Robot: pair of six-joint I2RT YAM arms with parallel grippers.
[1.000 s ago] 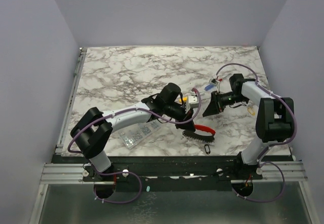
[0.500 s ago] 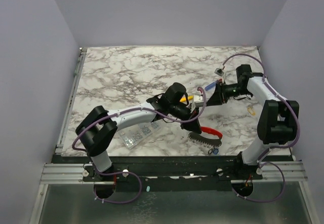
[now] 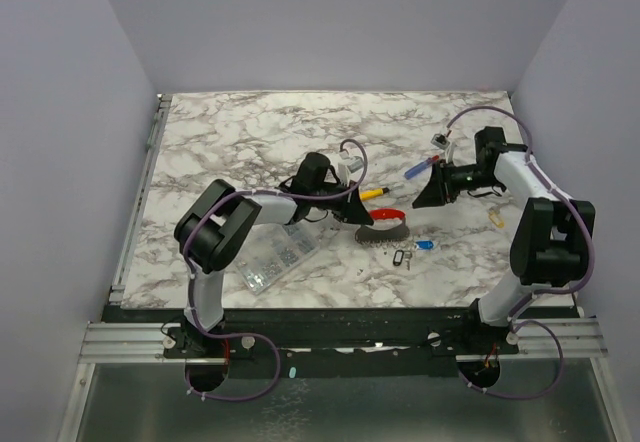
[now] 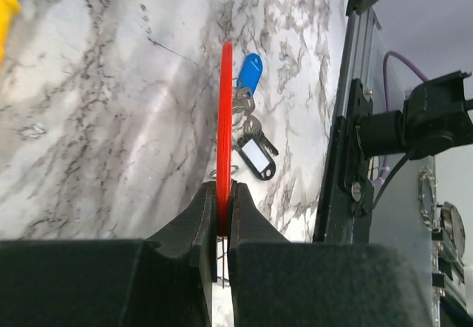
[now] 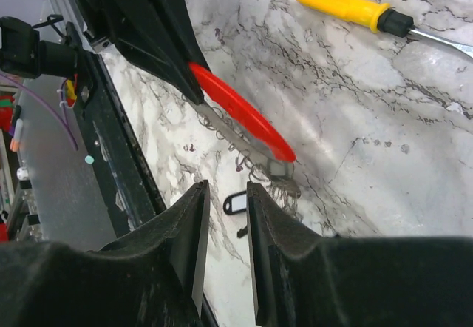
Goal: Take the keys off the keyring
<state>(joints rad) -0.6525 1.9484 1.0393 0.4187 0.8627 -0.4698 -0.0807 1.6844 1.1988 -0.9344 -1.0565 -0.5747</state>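
The keyring (image 3: pixel 388 216) is a red curved band with a grey piece under it, lying at the table's middle. My left gripper (image 3: pixel 363 214) is shut on one end of the red band (image 4: pixel 223 105), jaws pinching it edge-on. A blue-tagged key (image 4: pixel 250 72) and a black-tagged key (image 4: pixel 256 157) lie right beside the band; whether they hang on it I cannot tell. They show on the table as the blue tag (image 3: pixel 423 245) and black tag (image 3: pixel 403 258). A yellow-tagged key (image 3: pixel 495 218) lies far right. My right gripper (image 3: pixel 428 198) hovers open and empty, right of the keyring (image 5: pixel 240 109).
A yellow-handled screwdriver (image 3: pixel 372 193) lies just behind the keyring, also in the right wrist view (image 5: pixel 344 5). A blue-and-red screwdriver (image 3: pixel 418 169) lies near the right gripper. A clear compartment box (image 3: pixel 275 260) sits under the left arm. The table's near edge rail (image 4: pixel 347 157) is close to the keys.
The left gripper has carried the keyring away from the near edge toward the middle, with the blue and black keys coming along. The right gripper has drawn back to the right and opened slightly.
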